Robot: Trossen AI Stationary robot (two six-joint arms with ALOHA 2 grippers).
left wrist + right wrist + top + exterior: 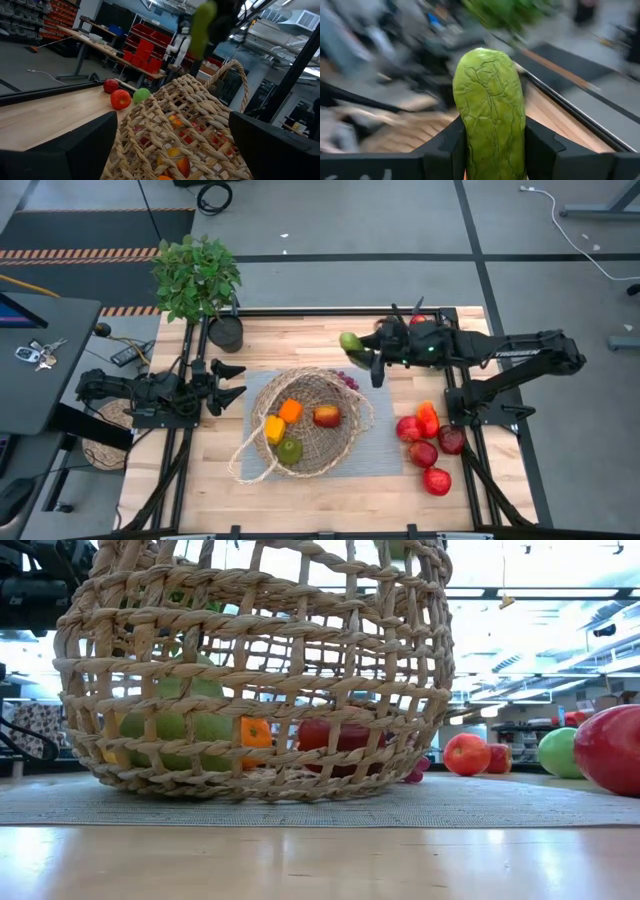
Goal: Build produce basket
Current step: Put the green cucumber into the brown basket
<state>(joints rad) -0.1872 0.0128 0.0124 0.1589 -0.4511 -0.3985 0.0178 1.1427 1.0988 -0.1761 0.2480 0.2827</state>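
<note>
Right gripper [366,356]: pinching long green vegetable [490,115], raised beside basket [352,448] for transfer.
Left gripper [232,380]: spread, waiting at basket's other side.

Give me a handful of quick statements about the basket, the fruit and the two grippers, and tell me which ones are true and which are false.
1. The right gripper is shut on a long green vegetable. True.
2. The basket is empty. False: it holds several pieces, among them an orange piece and a red apple.
3. The left gripper is open and holds nothing, beside the basket. True.
4. All the red apples are in the basket. False: a red cluster lies on the table on the right arm's side of the basket.
5. The potted plant stands inside the basket. False: it stands at the table's far corner.
</note>
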